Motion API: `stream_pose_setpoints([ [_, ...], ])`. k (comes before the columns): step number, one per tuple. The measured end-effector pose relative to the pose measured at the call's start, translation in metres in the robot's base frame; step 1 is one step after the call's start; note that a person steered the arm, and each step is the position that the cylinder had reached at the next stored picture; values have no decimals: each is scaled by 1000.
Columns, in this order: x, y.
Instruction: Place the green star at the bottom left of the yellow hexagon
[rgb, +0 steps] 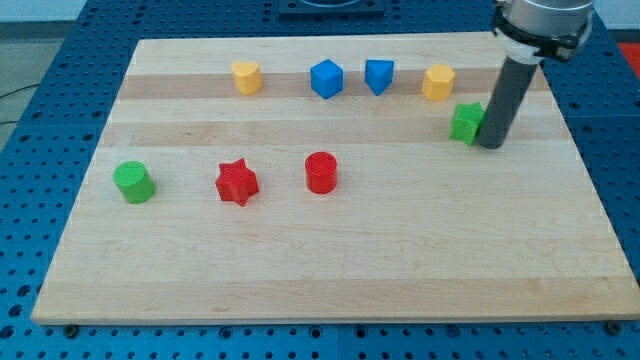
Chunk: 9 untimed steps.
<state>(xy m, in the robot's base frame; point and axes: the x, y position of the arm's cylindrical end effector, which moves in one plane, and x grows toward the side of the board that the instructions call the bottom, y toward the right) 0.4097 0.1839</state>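
The green star lies near the view's upper right on the wooden board. The yellow hexagon sits just up and left of it, apart from it. My tip stands right against the star's right side, at its lower right. The rod rises from there to the arm at the view's top right. The star is below and slightly right of the hexagon.
A yellow block, a blue cube and a blue block line the top row. A green cylinder, a red star and a red cylinder sit mid-left.
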Motion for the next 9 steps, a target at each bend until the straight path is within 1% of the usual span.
stream_pose_setpoints([
  [2,-11,2],
  [3,-11,20],
  [4,-13,23],
  [5,-13,-19],
  [6,-10,-40],
  [7,-13,-2],
  [8,-48,22],
  [9,-61,-5],
])
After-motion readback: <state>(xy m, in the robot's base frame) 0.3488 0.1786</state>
